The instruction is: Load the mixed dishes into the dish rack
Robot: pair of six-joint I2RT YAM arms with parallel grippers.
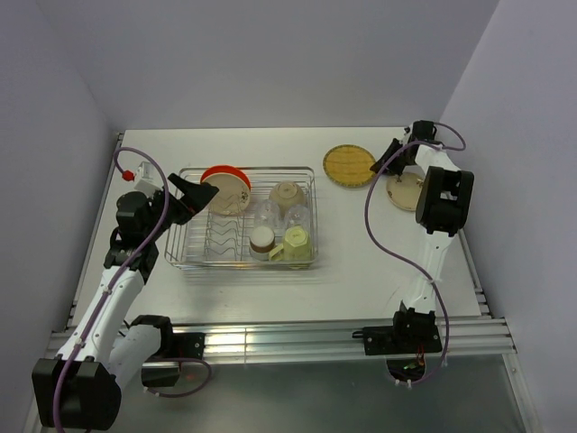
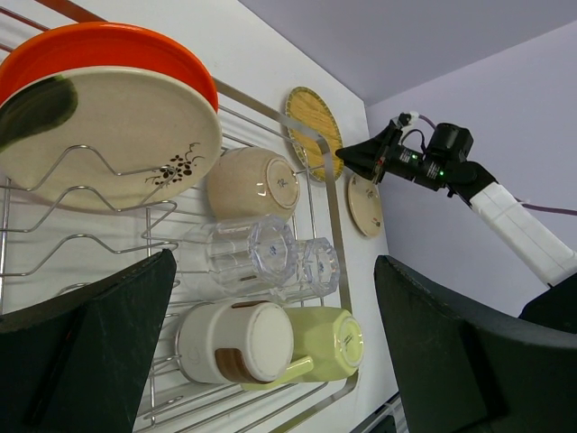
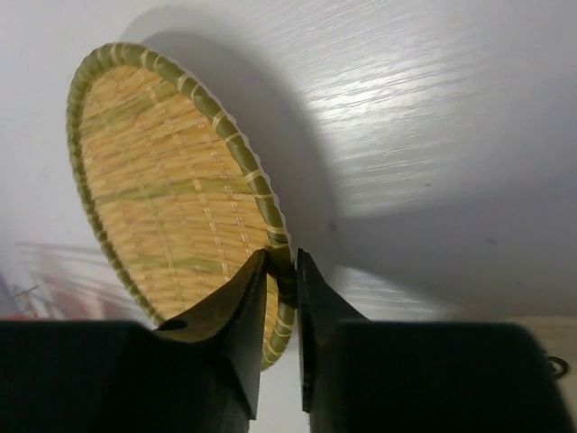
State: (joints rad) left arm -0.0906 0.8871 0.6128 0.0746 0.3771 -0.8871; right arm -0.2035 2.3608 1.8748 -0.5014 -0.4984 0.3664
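The dish rack (image 1: 243,169) holds an orange plate (image 1: 225,171), a cream plate (image 2: 108,126), a beige bowl (image 2: 252,180), two clear cups (image 2: 248,254), a white cup with a brown band (image 2: 234,343) and a pale green mug (image 2: 329,338). My left gripper (image 2: 275,262) hovers open over the rack's left end with nothing between its fingers. On the table to the right of the rack lies the yellow woven plate (image 3: 153,171). My right gripper (image 3: 283,262) is shut on its right rim, one finger inside the rim and one outside. A tan plate (image 1: 404,191) lies just right of it, partly behind the right arm.
The grey walls close in at the back and on both sides. Bare white table (image 1: 361,262) lies between the rack and the right arm's base. An aluminium rail (image 1: 297,338) runs along the near edge.
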